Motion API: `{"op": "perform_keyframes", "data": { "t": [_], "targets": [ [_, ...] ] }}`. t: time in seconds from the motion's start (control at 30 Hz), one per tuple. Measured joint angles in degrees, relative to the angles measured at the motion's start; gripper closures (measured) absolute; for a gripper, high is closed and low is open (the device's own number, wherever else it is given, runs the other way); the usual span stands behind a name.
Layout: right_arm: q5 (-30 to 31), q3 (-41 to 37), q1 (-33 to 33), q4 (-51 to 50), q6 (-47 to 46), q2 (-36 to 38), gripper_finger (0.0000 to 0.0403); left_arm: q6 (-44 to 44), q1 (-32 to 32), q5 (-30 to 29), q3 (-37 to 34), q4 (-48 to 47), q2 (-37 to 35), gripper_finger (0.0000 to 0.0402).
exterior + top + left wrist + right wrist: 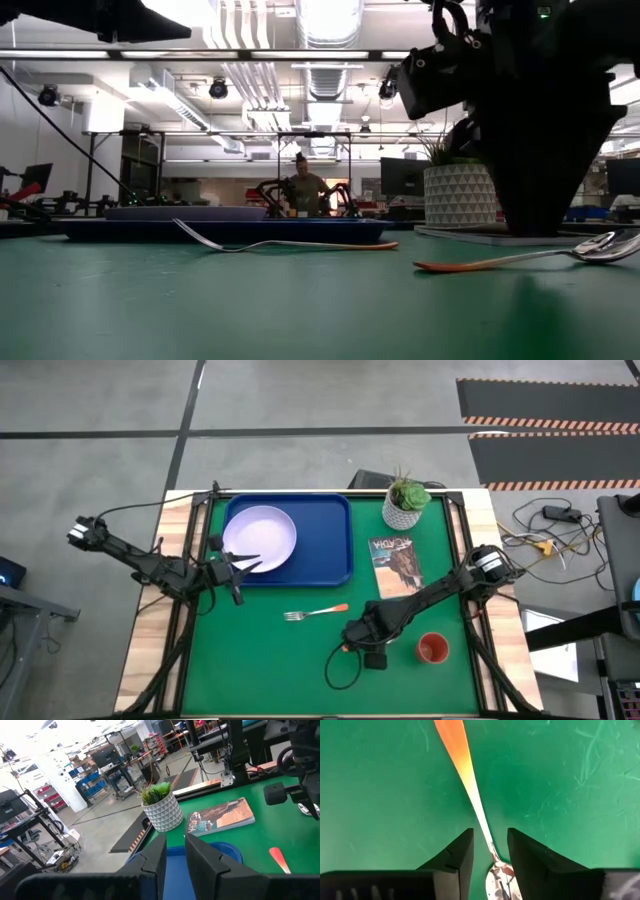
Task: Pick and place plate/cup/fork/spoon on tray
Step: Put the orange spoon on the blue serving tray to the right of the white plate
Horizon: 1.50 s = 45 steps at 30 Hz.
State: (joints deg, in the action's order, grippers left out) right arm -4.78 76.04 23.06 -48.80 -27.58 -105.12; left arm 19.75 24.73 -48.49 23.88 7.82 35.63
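The lavender plate (260, 537) lies flat in the left part of the blue tray (330, 540). My left gripper (240, 567) hovers at the plate's near-left rim, its fingers (150, 860) a little apart with tray and table showing between them. The fork (315, 612) lies on the green table. The spoon (470, 785) lies on the table, bowl toward the gripper's wrist. My right gripper (490, 840) is open, pointing down, with one finger on each side of the spoon's thin neck (485, 832). It touches nothing. The orange-red cup (432, 650) stands to its right.
A white pot with a green plant (405, 505) stands at the far right, and a printed booklet (393, 565) lies just near of it, beside the tray. The tray's right half is bare. A person (305, 185) stands far off in the room behind the table.
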Motion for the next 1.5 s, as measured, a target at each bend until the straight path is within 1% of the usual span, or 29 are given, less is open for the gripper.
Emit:
{"op": "perform_keyframes", "data": {
  "t": [0.37, 0.47, 0.6, 0.73, 0.9, 1.0, 1.1, 1.17, 1.3, 1.5],
  "targets": [
    [-0.10, -0.19, 0.19, 0.01, 3.74, -3.01, 0.0304, 0.10, 0.00, 0.02, 0.00, -0.22, 0.01, 0.0346],
    [0.06, -0.12, 0.19, -0.20, 5.15, -3.11, 0.0326, 0.17, -0.02, 0.02, 0.00, -0.18, -0.04, 0.0346],
    [0.28, -0.12, 0.14, -0.43, 5.45, -3.13, 0.0379, 1.18, -0.02, 0.00, 0.00, -0.20, -0.36, 0.0346],
    [0.22, 0.77, 0.16, -1.58, 8.39, -3.23, 0.0389, 2.28, -0.02, 0.00, 0.00, -0.20, -1.47, 0.0346],
    [-0.04, 5.36, 0.21, -8.75, 18.03, -3.10, 0.0392, 3.69, -0.02, 0.02, 0.83, -0.18, -3.50, 0.0346],
    [0.81, 9.65, 0.19, -14.91, 28.08, -2.89, 0.0393, 4.84, -0.02, 0.00, 1.31, 0.09, -4.91, 0.0346],
    [6.24, 14.30, 0.15, -20.04, 39.37, -2.81, 0.0393, 5.05, -0.02, 0.01, 1.30, -0.09, -6.36, 0.0346],
    [10.16, 17.79, -0.68, -23.16, 44.26, -2.68, 0.0393, 5.03, -0.02, 0.00, 1.19, -0.09, -7.27, 0.0346],
    [11.98, 24.36, -5.64, -26.72, 52.09, -2.62, 0.0393, 3.21, -0.02, 0.00, 1.05, -0.08, -8.51, 0.0346],
    [11.74, 33.16, -15.16, -26.84, 73.38, -2.74, 0.0393, 1.28, -0.02, 0.00, 1.02, 1.08, -9.15, 0.0346]
  ]
}}
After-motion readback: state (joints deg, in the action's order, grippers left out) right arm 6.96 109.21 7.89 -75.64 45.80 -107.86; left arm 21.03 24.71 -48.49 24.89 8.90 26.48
